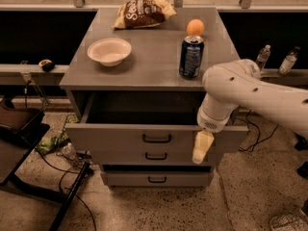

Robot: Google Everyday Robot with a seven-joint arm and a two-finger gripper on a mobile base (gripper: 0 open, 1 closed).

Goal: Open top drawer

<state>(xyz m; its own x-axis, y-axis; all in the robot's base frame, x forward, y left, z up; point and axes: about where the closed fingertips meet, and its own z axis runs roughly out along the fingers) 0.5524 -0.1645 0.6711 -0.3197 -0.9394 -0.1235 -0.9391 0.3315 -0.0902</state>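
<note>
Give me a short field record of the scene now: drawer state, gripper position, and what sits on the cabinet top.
top drawer: pulled out, dark interior showing
handle: black bar at centre of the front, gripper not on it
gripper: in front of the drawer front, right of the handle, pointing down
middle drawer: closed
bottom drawer: closed
cabinet top: bowl, chip bag, orange, soda can

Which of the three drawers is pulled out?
The top drawer: its inside shows. The middle drawer and bottom drawer are shut. The gripper hangs before the top one.
</note>
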